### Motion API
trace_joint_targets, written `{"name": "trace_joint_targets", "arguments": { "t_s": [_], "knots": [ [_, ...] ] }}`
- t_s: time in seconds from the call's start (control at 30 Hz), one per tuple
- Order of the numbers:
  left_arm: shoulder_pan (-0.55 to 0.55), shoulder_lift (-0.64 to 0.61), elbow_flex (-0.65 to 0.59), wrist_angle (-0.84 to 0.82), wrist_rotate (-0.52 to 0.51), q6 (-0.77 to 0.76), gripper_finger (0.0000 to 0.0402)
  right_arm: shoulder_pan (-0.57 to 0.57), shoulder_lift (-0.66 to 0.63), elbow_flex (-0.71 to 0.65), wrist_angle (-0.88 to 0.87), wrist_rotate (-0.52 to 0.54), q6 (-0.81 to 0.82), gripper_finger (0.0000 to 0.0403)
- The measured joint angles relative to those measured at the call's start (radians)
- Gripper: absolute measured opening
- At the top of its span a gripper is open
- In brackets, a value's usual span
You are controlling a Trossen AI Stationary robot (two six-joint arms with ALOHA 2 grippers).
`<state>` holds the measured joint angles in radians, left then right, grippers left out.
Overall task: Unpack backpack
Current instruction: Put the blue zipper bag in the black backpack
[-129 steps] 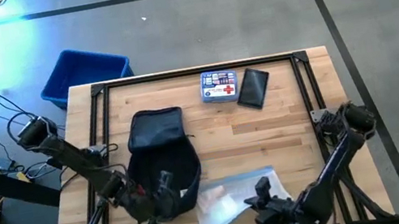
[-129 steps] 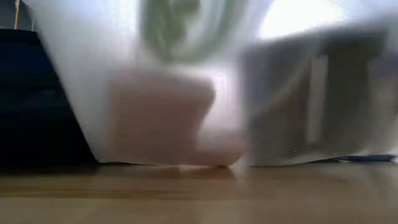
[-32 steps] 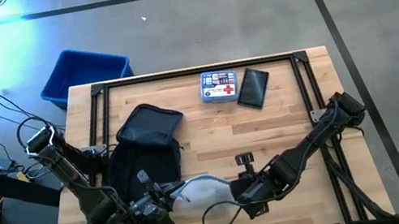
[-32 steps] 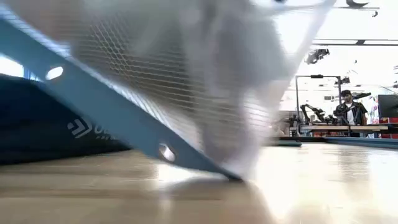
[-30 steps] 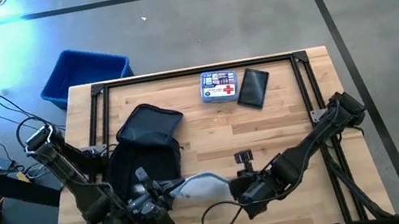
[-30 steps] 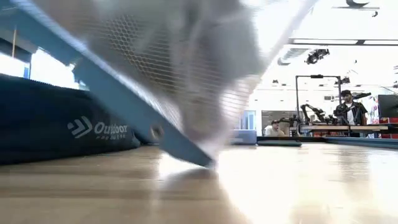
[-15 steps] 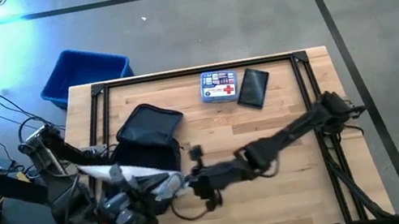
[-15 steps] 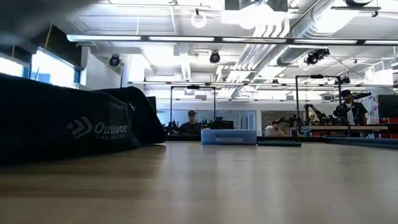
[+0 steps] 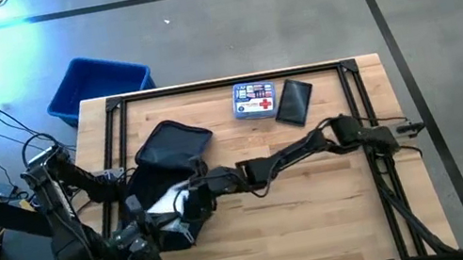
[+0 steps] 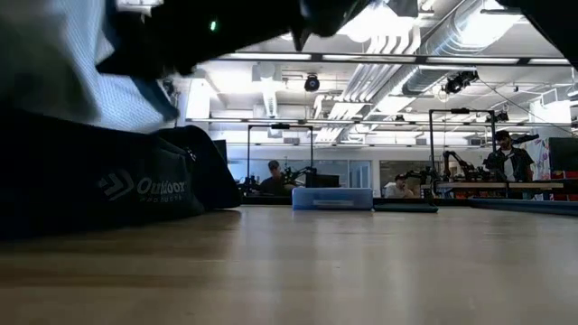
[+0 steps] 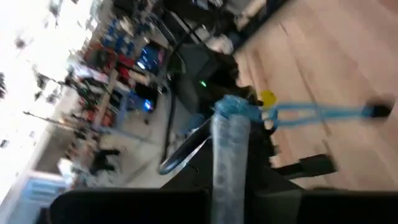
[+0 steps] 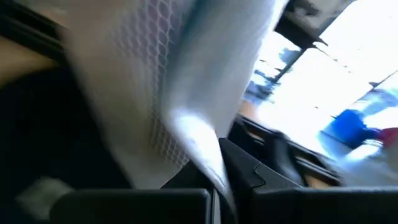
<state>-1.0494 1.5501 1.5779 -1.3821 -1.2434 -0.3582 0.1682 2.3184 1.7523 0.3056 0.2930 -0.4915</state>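
The dark backpack (image 9: 169,155) lies on the table's left half, its logo side (image 10: 135,188) facing the near edge. A white mesh pouch with blue trim (image 9: 168,201) is up in the air over the backpack's near end; in the low view it is the pale mesh (image 10: 72,81) above the backpack. My left gripper (image 9: 155,228) is shut on it from the near left. My right gripper (image 9: 193,191), on its arm stretched across the table, is shut on it from the right. My left gripper pinches a bunched, blue-edged end of the pouch (image 11: 229,134) between its two fingers. The gathered cloth runs on forward from the fingers, and a blue pull cord (image 11: 311,112) trails off it. That end is clear of the table. My right gripper pinches the pouch's white mesh wall (image 12: 186,146) between its two fingers, coming nearly level from the table's right. The mesh spreads out beyond the fingers. One layer or several, I cannot tell.
A first-aid tin (image 9: 255,100) and a flat black pouch (image 9: 293,102) lie at the table's far edge. A blue bin (image 9: 97,85) stands on the floor past the far left corner. Bare wood (image 9: 322,210) fills the right and near part of the table.
Both grippers have carried the mesh pouch from the table's near middle toward the left. The right arm has stretched out across the table. The pouch has left the tabletop in front of the low camera and now hangs over the backpack's near end.
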Motion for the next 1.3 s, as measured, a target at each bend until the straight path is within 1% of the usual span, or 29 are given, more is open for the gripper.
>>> {"name": "trace_joint_targets", "arguments": {
  "t_s": [0.07,0.13,0.27,0.37,0.5,0.63,0.73,0.87,1.07,1.13,1.2,1.3],
  "knots": [
    [0.004,0.000,-0.032,-0.016,0.034,-0.073,0.0000,-0.013,0.014,0.000,0.009,0.077,-0.053,0.0000],
    [0.010,0.000,-0.076,-0.004,0.049,-0.107,0.0000,-0.028,0.022,0.000,0.018,0.134,-0.089,0.0000],
    [0.010,0.000,-0.175,0.041,0.076,-0.149,0.0000,-0.052,0.044,0.000,0.052,0.198,-0.093,0.0000],
    [0.010,0.000,-0.235,0.049,0.078,-0.154,0.0000,-0.057,0.060,0.000,0.113,0.277,-0.123,0.0000],
    [0.021,0.022,-0.276,0.049,0.008,-0.100,0.0000,-0.052,0.067,0.000,0.207,0.356,-0.243,0.0000],
    [0.044,0.053,-0.259,0.049,-0.051,0.021,0.0000,-0.044,0.068,0.000,0.278,0.403,-0.303,0.0000],
    [0.066,0.061,-0.238,0.049,-0.060,0.109,0.0000,-0.046,0.068,0.000,0.344,0.406,-0.328,0.0000],
    [0.092,0.061,-0.234,0.014,-0.028,0.143,0.0000,-0.074,0.075,0.000,0.354,0.382,-0.316,0.0000],
    [0.143,0.074,-0.235,-0.153,0.052,0.054,0.0000,-0.113,0.129,0.000,0.401,0.379,-0.345,0.0000],
    [0.158,0.084,-0.235,-0.187,0.053,0.045,0.0000,-0.119,0.146,0.000,0.441,0.387,-0.386,0.0000],
    [0.176,0.090,-0.235,-0.181,0.048,0.090,0.0000,-0.123,0.150,0.000,0.474,0.388,-0.406,0.0000],
    [0.195,0.090,-0.236,-0.185,-0.009,0.152,0.0000,-0.123,0.150,0.000,0.543,0.389,-0.422,0.0000]
  ]
}}
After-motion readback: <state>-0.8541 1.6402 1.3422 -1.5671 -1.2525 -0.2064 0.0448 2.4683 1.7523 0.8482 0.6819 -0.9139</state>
